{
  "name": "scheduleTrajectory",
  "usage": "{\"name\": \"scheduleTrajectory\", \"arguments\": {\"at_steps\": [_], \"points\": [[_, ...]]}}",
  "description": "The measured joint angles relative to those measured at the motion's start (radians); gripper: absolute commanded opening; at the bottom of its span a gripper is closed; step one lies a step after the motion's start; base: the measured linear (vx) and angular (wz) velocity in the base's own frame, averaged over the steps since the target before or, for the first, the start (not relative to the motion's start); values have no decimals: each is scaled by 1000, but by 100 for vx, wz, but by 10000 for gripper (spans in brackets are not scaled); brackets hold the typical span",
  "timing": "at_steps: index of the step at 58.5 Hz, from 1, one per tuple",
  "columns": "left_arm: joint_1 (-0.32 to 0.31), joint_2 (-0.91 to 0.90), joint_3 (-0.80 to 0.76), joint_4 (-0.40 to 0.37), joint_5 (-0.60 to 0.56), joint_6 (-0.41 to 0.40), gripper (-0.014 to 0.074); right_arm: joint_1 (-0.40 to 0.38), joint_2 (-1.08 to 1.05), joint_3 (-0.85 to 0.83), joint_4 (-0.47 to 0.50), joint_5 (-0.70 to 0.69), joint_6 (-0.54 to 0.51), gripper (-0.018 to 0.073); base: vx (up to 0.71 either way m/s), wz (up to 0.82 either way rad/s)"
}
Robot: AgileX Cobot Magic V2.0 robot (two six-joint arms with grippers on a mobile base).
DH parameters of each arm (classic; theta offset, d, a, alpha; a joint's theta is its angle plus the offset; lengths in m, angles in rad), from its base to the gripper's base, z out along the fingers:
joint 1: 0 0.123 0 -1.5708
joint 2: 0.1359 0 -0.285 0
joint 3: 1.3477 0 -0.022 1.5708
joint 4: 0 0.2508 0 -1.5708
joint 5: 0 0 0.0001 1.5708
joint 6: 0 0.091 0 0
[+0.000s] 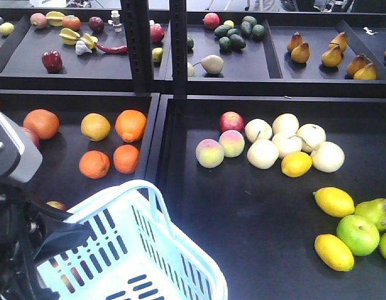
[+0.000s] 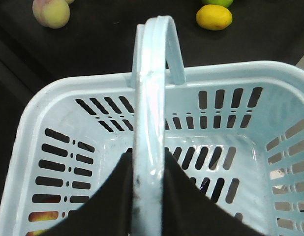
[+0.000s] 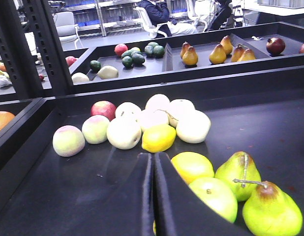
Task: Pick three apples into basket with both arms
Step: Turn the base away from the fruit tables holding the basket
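The left end effector (image 2: pixel 147 167) is closed narrowly around the thin loop handle (image 2: pixel 153 73) of the pale blue-white slotted plastic basket (image 2: pixel 230 71), one black finger on each side of the bar. The right end effector (image 3: pixel 153 158) has its black fingers pressed together with nothing between them. It hovers low over the dark surface (image 3: pixel 83 196), just beside a yellow lemon (image 3: pixel 191 166) and two green pears (image 3: pixel 239 169).

The basket sits at the near left of the front view, partly over the divider between the two lower trays. Its slotted floor looks bare, so no fruit appears to be loaded yet.

Little of the dark maroon-red apples (image 1: pixel 56 204) shows. One red-and-yellow fruit peeks out at the basket's left wall behind the bulky black left arm (image 1: pixel 18 244), and it is likely one of them, though that cannot be confirmed. The round oranges (image 1: pixel 129 125) lie further back in the same left tray.

The step in hand seems to be holding the basket ready while the free arm prepares the first pick. The next move likely calls for the right fingers to spread and the right arm to leave the lemons and pears. It would then cross to the left tray and close on an apple, with the basket kept level.
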Motion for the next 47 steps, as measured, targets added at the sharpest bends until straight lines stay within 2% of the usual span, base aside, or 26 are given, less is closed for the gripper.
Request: {"name": "scheduleTrajectory", "arguments": {"at_steps": [26,47], "points": [[0,0,0,0,0,0,-6,0,0,0,0,1,0,-8,-2,9],[0,0,0,0,0,0,-6,0,0,0,0,1,0,-8,-5,22]]}}
